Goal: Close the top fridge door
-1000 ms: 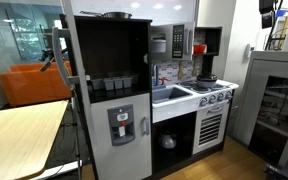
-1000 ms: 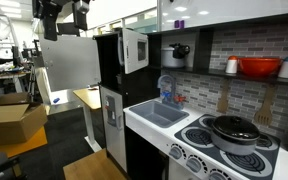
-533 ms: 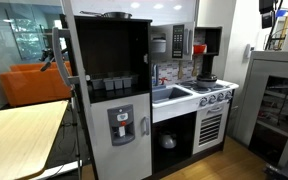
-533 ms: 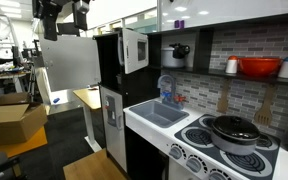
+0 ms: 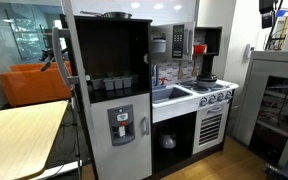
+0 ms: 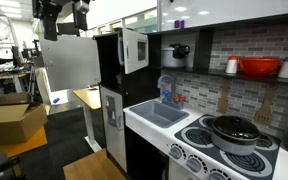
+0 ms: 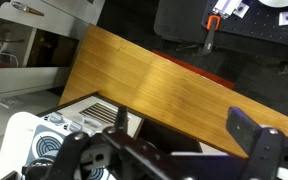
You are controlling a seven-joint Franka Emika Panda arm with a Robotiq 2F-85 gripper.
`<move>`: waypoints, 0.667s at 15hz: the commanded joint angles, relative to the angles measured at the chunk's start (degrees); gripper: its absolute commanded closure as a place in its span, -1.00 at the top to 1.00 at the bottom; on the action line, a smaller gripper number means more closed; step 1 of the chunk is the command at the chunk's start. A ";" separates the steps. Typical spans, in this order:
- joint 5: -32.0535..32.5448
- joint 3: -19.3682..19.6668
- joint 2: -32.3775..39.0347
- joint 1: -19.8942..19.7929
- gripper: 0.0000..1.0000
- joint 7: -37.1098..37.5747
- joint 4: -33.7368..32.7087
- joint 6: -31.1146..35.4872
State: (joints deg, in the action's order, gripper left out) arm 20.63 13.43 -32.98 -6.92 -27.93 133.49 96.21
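I'd lower the gripper (image 6: 66, 14) to the outer face of the top fridge door (image 6: 72, 62), near its free edge, then push in one steady arc about the hinge until the door seats over the dark upper compartment (image 5: 109, 45). Right now the door stands swung wide open, above the bench (image 6: 88, 98) edge nearest the fridge. The gripper hovers out in front of the stove side, well away from the door, and the wrist view shows it spread and empty.

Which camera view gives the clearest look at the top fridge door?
An exterior view: the top fridge door hangs swung open, broad grey face showing. In an exterior view facing the open compartment, it is edge-on at best. The wrist view misses it.
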 commanded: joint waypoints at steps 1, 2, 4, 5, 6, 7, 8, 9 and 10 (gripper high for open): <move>0.15 0.34 -0.02 0.48 1.00 0.17 -0.13 -0.21; 0.15 0.34 -0.02 0.48 1.00 0.17 -0.13 -0.21; 0.15 0.34 -0.02 0.48 1.00 0.17 -0.13 -0.21; 0.15 0.34 -0.02 0.48 1.00 0.17 -0.13 -0.21; 0.15 0.34 -0.02 0.48 1.00 0.17 -0.13 -0.21; 0.15 0.34 -0.02 0.48 1.00 0.17 -0.13 -0.21; 0.15 0.34 -0.02 0.48 1.00 0.17 -0.13 -0.21; 0.15 0.34 -0.02 0.48 1.00 0.17 -0.13 -0.21; 0.15 0.34 -0.02 0.48 1.00 0.17 -0.13 -0.21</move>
State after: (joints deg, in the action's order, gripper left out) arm 20.63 13.43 -32.98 -6.92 -27.93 133.49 96.21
